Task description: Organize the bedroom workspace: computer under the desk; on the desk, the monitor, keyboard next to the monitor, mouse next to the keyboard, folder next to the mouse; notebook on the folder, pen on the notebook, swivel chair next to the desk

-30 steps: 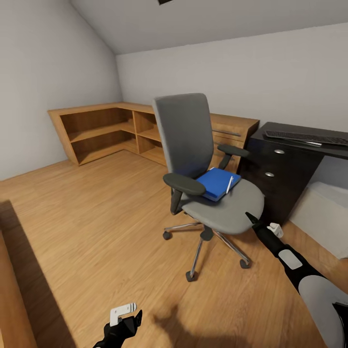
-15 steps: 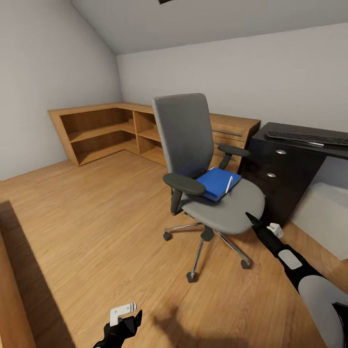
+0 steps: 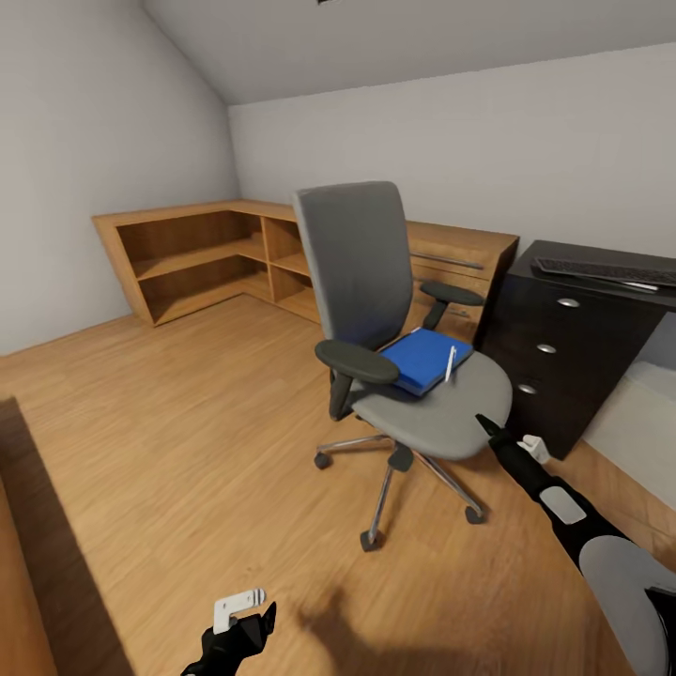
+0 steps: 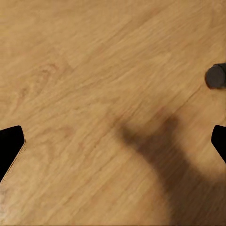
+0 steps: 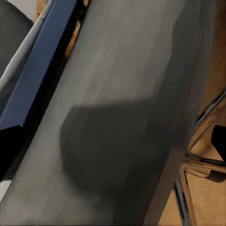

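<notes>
Blue folder point(image 3: 420, 359) flat on swivel chair point(image 3: 394, 310) seat, pen point(image 3: 450, 362) loose on top, likely light, stiff, slidey; best pinched at edge; right gripper point(image 3: 483, 424) near seat, spread wide, empty.

The head camera looks down and forward across the room at the swivel chair point(image 3: 404, 357). The left wrist camera faces the wooden floor point(image 4: 94, 84) closely. The right wrist camera sits very near the chair's seat, sharing the folder point(image 5: 33, 80) with the head view.
</notes>
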Controlling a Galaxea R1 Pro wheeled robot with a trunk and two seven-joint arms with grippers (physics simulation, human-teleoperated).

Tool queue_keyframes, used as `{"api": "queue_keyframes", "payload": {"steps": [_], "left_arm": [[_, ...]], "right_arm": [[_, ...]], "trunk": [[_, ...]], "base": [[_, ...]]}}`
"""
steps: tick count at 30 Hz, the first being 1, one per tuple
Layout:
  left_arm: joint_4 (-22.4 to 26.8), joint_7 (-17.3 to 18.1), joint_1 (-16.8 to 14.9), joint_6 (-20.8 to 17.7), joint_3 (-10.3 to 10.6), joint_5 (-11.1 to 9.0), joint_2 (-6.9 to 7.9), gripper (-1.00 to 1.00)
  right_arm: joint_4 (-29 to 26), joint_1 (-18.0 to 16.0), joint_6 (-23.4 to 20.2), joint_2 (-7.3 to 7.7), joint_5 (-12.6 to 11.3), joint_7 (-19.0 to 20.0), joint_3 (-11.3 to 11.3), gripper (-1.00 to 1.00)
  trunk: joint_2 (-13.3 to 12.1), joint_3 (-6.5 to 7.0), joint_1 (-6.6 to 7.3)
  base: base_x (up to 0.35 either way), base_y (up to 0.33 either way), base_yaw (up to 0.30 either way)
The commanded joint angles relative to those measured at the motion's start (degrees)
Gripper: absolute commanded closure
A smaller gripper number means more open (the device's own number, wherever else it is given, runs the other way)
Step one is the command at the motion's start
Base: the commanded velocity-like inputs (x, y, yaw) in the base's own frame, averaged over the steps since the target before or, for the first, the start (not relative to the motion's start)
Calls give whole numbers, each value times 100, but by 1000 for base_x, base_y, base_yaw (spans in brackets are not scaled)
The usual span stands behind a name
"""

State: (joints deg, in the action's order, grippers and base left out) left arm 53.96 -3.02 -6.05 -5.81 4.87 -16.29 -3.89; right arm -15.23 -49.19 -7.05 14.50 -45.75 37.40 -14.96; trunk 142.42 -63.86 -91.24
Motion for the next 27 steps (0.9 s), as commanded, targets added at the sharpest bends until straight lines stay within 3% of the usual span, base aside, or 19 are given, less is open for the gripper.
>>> {"api": "queue_keyframes", "payload": {"steps": [1, 19, 27], "left_arm": [[9, -32, -1, -25, 14, -59, 3, -100], [9, -32, -1, -25, 14, -59, 3, -100], [9, -32, -1, -24, 14, -59, 3, -100]], "right_arm": [[2, -3, -60, 0, -57, 21, -16, -100], [11, -3, 147, -8, -40, 21, -7, -100], [11, -3, 145, -8, -49, 21, -7, -100]], "trunk": [[2, -5, 1], [2, -5, 1], [2, -5, 1]], "base": [[16, 126, 0], [72, 3, 0], [252, -1, 0]]}}
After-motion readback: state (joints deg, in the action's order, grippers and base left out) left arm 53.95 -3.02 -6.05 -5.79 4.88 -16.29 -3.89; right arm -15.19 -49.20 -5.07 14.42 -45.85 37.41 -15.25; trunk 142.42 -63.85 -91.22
